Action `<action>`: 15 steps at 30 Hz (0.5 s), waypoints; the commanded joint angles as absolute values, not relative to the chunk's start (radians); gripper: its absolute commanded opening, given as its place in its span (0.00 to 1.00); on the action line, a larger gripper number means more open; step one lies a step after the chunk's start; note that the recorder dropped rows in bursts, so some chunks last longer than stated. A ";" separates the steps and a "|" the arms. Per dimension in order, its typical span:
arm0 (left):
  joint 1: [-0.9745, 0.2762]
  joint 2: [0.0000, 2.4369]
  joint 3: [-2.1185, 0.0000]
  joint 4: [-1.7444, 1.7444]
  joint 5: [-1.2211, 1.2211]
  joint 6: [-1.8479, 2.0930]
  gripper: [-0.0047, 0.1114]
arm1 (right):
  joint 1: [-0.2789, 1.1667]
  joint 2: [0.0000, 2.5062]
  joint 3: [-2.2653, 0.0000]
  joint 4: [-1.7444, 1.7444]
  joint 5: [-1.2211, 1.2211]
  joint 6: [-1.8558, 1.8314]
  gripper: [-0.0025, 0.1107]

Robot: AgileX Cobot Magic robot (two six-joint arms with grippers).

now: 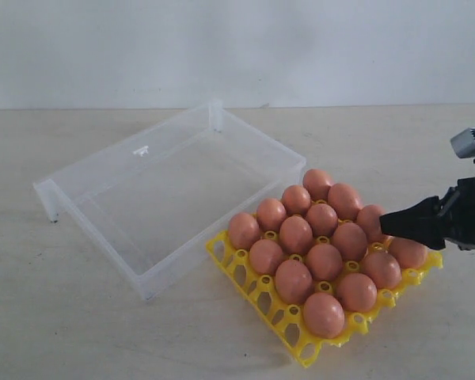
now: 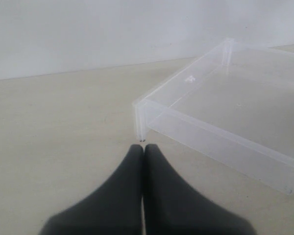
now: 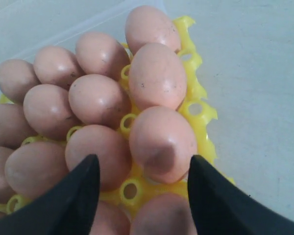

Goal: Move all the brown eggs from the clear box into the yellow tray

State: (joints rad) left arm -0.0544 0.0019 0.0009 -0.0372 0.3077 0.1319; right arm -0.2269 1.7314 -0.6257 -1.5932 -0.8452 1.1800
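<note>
Several brown eggs (image 1: 295, 234) fill the cups of the yellow tray (image 1: 245, 273), which sits against the near right side of the clear box (image 1: 182, 257). No egg shows inside the box. My right gripper (image 1: 389, 221) hovers open at the tray's right edge, just above the eggs. In the right wrist view its fingers (image 3: 143, 157) spread over an egg (image 3: 162, 143) in the tray's (image 3: 201, 115) outer row, gripping nothing. My left gripper (image 2: 143, 146) is shut and empty, well above the table, its tips just short of a corner of the box (image 2: 220, 142). It is outside the exterior view.
A pale beige table (image 1: 55, 317) carries everything, with a white wall (image 1: 237, 47) behind it. Bare tabletop lies left of and in front of the box, and to the right of the tray.
</note>
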 commanded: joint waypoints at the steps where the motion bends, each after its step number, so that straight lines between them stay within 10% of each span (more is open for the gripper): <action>1: -0.051 0.000 0.000 -0.035 0.304 0.132 0.00 | -0.224 1.719 -0.621 -1.641 -0.835 1.179 0.49; 15: -0.051 0.000 0.000 -0.035 0.304 0.132 0.00 | -0.227 1.634 -0.760 -1.619 -0.847 1.368 0.48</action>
State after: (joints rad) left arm -0.0544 0.0019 0.0009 -0.0372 0.3077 0.1319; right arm -0.2250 1.6876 -0.7011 -1.6205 -0.8380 1.2857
